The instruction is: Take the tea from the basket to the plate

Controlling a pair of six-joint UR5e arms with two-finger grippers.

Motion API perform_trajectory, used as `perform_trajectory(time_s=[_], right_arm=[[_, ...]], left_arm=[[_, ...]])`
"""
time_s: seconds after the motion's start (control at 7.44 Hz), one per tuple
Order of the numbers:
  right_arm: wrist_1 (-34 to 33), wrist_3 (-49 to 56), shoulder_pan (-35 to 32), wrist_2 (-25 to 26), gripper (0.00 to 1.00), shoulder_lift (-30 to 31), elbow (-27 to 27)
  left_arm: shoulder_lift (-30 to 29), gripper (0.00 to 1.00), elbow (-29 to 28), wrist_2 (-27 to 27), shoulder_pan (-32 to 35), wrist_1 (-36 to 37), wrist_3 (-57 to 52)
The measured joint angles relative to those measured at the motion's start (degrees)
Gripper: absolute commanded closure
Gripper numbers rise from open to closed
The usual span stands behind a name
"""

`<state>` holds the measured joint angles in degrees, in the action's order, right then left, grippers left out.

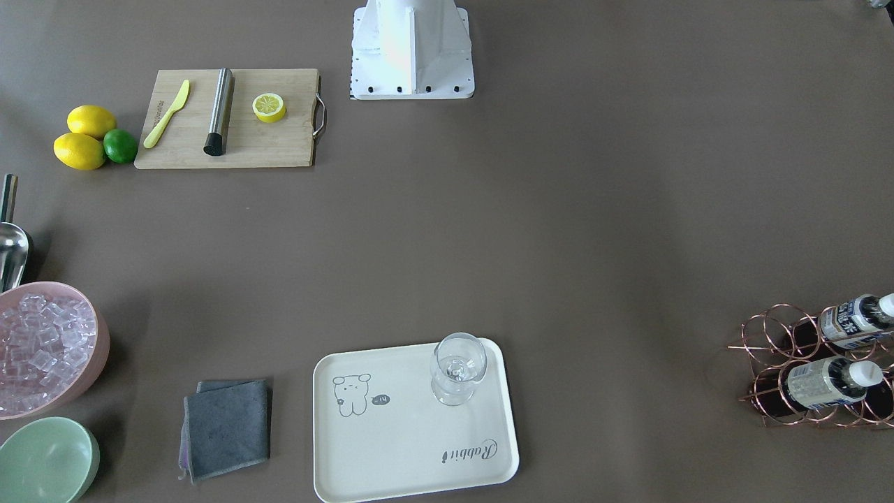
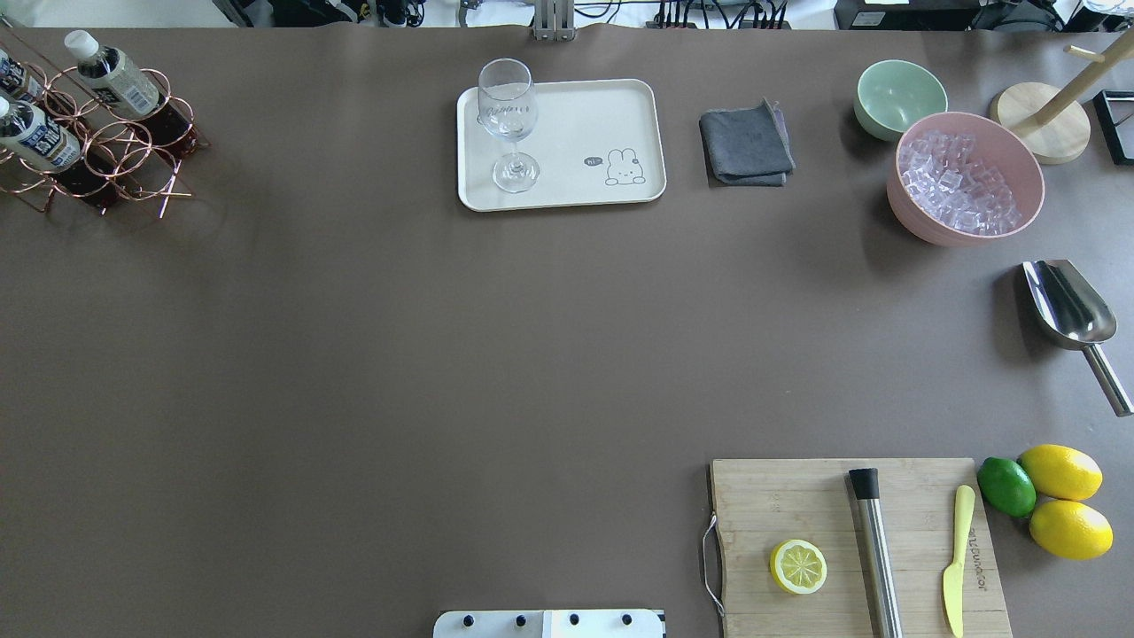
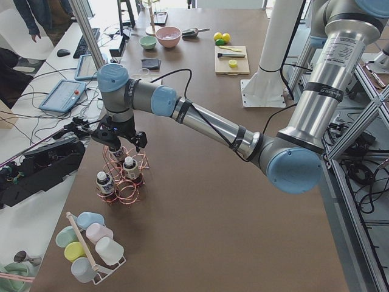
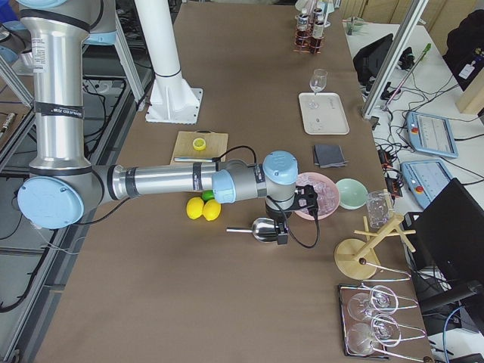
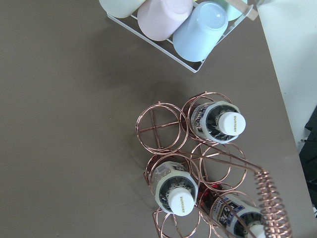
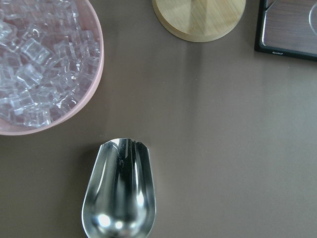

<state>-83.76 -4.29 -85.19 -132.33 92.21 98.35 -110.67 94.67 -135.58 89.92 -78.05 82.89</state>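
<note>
The copper wire basket [image 2: 124, 151] stands at the table's far left corner; it also shows in the left wrist view [image 5: 158, 129]. Three tea bottles stand in its cells: one [image 5: 231, 124], a second [image 5: 176, 191], and a third [image 5: 242, 218] under the coiled handle. The cream plate [image 2: 576, 115] lies at the far middle with a glass [image 2: 508, 124] on it. My left gripper [image 3: 124, 145] hovers right over the basket; it is open. My right gripper [image 4: 281, 227] hangs over the steel scoop [image 6: 119, 193]; it is open too.
A wire rack of pastel cups [image 5: 173, 25] lies close beside the basket. A pink bowl of ice [image 2: 966, 177], a green bowl [image 2: 899, 97] and a grey cloth [image 2: 744, 146] sit right of the plate. A cutting board [image 2: 850, 540] with lemon half and knife is near right.
</note>
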Motion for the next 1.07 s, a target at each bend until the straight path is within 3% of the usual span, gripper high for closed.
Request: perform_trajectory(time_s=[0.27, 0.54, 1.07], right_arm=[[0.0, -0.1, 0.6, -3.6, 0.0, -0.9, 1.5], [0.0, -0.1, 2.2, -7.6, 0.0, -3.4, 1.8], [0.4, -2.6, 6.6, -9.0, 0.0, -7.6, 3.2]], left_arm=[[-3.7, 0.01, -5.9, 0.0, 0.2, -1.7, 1.1], [-9.1, 0.02, -15.8, 0.2, 0.3, -4.7, 1.4], [-15.0, 0.02, -25.5, 0.8, -0.3, -6.8, 8.3]])
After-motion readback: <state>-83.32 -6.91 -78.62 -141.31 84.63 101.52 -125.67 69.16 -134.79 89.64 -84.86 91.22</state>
